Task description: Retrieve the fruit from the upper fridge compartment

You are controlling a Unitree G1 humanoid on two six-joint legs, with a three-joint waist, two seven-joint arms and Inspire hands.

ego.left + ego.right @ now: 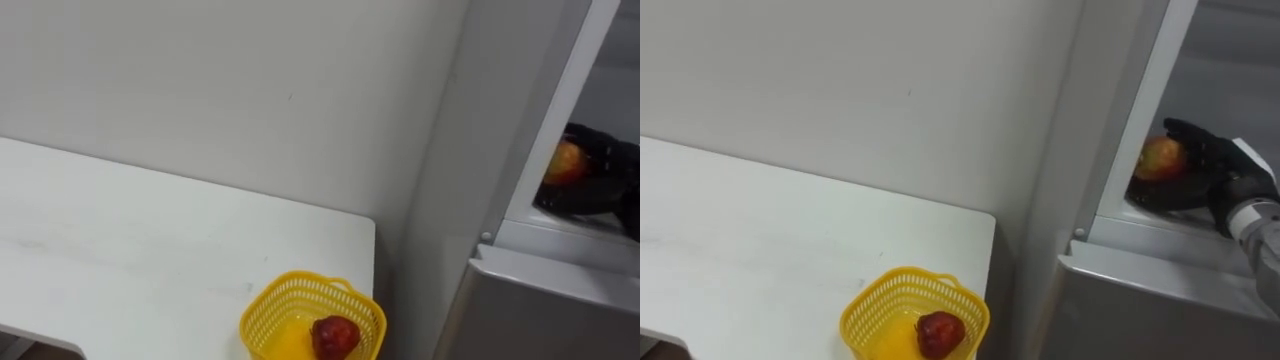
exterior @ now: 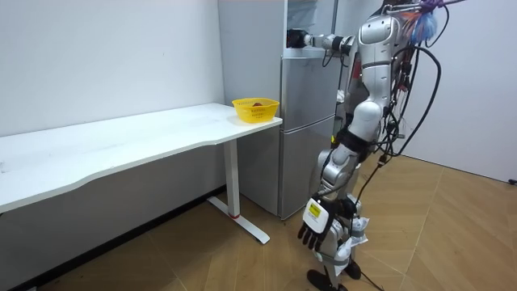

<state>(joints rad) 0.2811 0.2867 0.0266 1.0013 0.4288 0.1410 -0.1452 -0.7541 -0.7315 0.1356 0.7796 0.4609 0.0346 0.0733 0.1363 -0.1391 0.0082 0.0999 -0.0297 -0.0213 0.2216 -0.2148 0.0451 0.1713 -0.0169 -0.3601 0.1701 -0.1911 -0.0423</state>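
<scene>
A yellow-red fruit (image 1: 1160, 157) sits inside the open upper fridge compartment (image 1: 1160, 225), just above its bottom ledge. My right hand (image 1: 1206, 170) reaches in from the right, its black fingers curled round the fruit. In the left eye view the same fruit (image 1: 566, 162) and hand (image 1: 603, 178) show at the right edge. The room view has my right arm stretched level into the fridge top (image 2: 300, 39), while my left hand (image 2: 313, 229) hangs by my leg with relaxed fingers.
A yellow basket (image 1: 872, 303) holding a red apple (image 1: 938, 333) stands at the near right corner of the white table (image 1: 150, 250), next to the fridge. The lower fridge door (image 1: 540, 310) is closed. I stand on wooden floor right beside the fridge.
</scene>
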